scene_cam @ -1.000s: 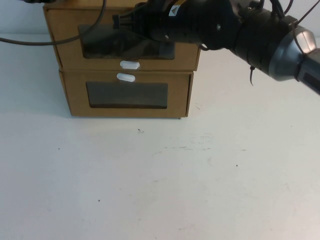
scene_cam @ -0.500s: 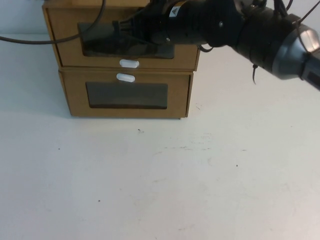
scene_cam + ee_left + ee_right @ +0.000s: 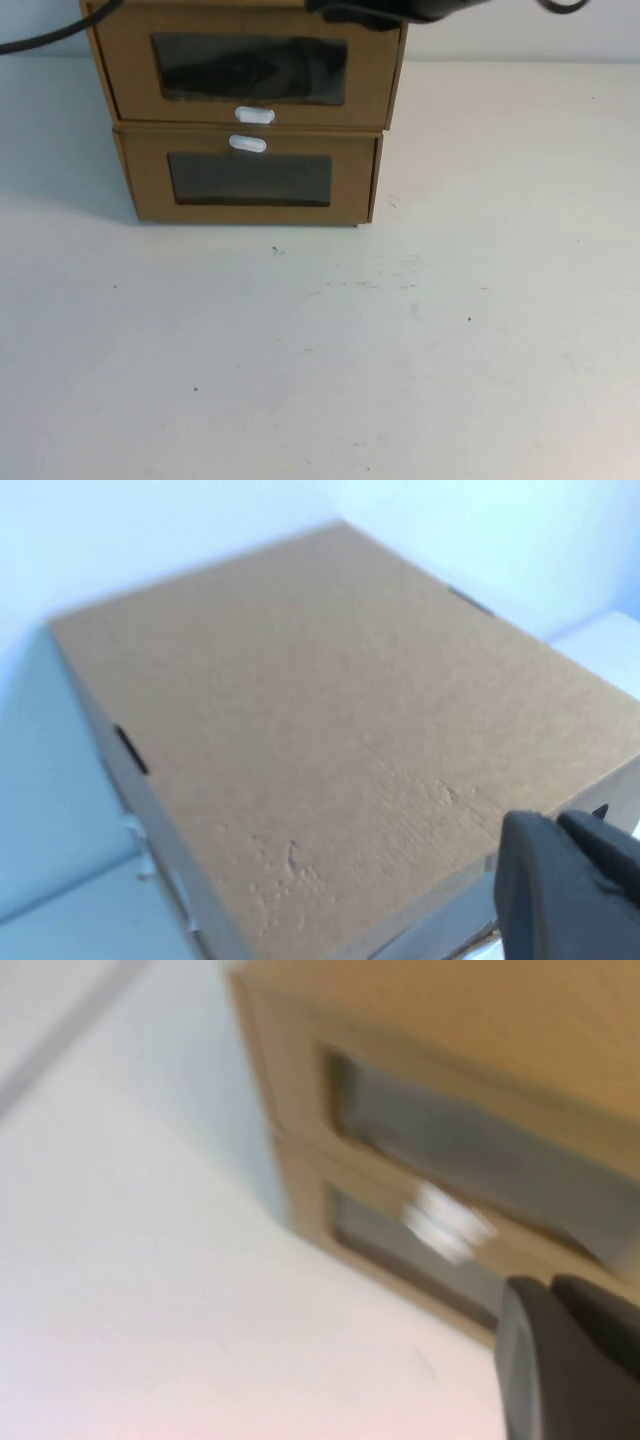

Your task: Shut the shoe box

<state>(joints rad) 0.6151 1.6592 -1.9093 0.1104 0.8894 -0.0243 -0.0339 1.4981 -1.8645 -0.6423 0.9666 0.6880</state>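
shoe box [image 3: 250, 70]: top edge cut off in the high view
right gripper [image 3: 565, 1355]: blurred, only a finger tip in frame
left gripper [image 3: 565, 880]: only a corner shows

Brown shoe box [image 3: 252, 65], drawer shut flush, stacked atop matching box, tab below window

We see only a sliver of our right arm [image 3: 400, 10] in the high view, a dark shape at the far edge, right of centre. Our right gripper [image 3: 570, 1360] shows in its wrist view as a dark grey finger tip at the frame's corner, hanging above the table surface. Our left gripper [image 3: 565, 885] shows the same way in its own wrist view, a dark finger tip held up high. Our left arm is out of the high view.
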